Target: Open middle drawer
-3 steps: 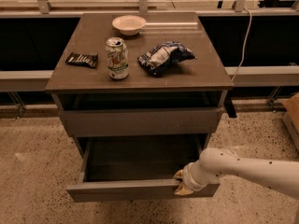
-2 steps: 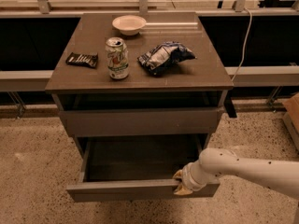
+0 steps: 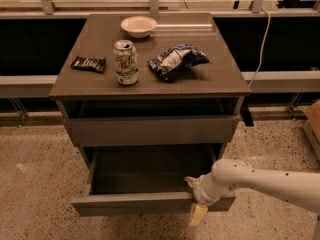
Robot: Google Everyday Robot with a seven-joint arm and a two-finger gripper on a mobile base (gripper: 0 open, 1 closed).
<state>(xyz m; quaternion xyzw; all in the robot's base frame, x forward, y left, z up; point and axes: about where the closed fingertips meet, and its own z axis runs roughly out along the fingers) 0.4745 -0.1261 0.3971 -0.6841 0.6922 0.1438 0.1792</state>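
Note:
The middle drawer (image 3: 145, 202) is pulled well out of the grey-brown cabinet (image 3: 235, 91), and its dark shallow box (image 3: 150, 171) shows. Its flat, handle-less front faces me low in the view. My gripper (image 3: 194, 198), at the end of the white arm (image 3: 260, 179) that comes in from the right, sits on the right part of that front. One beige finger (image 3: 197, 215) hangs down outside the front and the other reaches over its top edge into the box. The top drawer front (image 3: 150, 130) above stands slightly out.
On the cabinet top stand a soda can (image 3: 125, 62), a crumpled chip bag (image 3: 175, 60), a dark snack bar (image 3: 88, 63) and a white bowl (image 3: 138, 26). A cable (image 3: 260, 44) hangs at the right. Speckled floor (image 3: 35, 184) lies on both sides.

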